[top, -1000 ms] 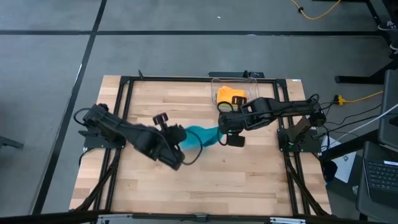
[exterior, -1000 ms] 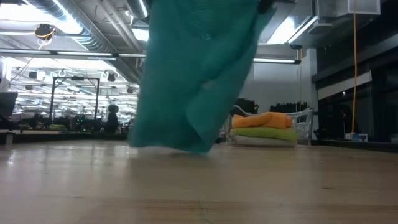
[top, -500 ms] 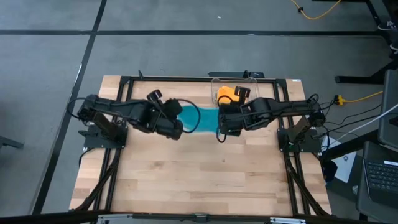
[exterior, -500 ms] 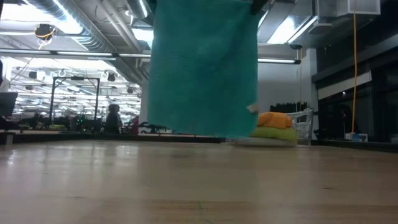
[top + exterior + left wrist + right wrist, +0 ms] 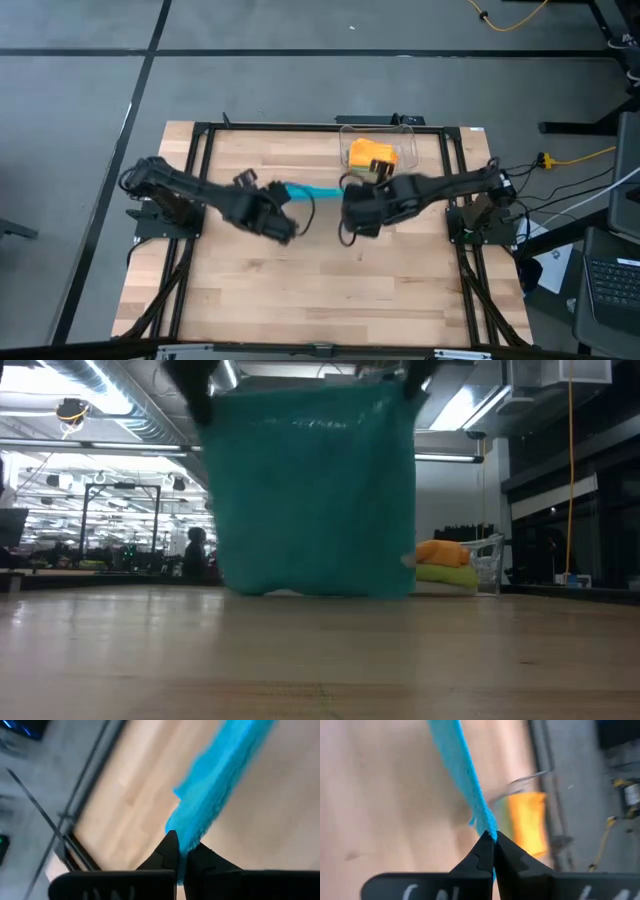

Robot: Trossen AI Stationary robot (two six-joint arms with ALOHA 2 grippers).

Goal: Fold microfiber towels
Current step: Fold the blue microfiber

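You've got one teal towel (image 5: 315, 490) up | left gripper (image 5: 182, 851) and right gripper (image 5: 493, 840) each pinching a corner | one orange (image 5: 371, 153), one green towel (image 5: 445, 573) in bin (image 5: 488, 565)

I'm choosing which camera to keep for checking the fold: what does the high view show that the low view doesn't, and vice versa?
Only the high view shows both arms, with the left gripper and right gripper pinching the teal towel edge-on. Only the low view shows it hanging as a flat sheet, its lower edge just above the table, and the lime green towel. Both show the orange towel in the clear bin.
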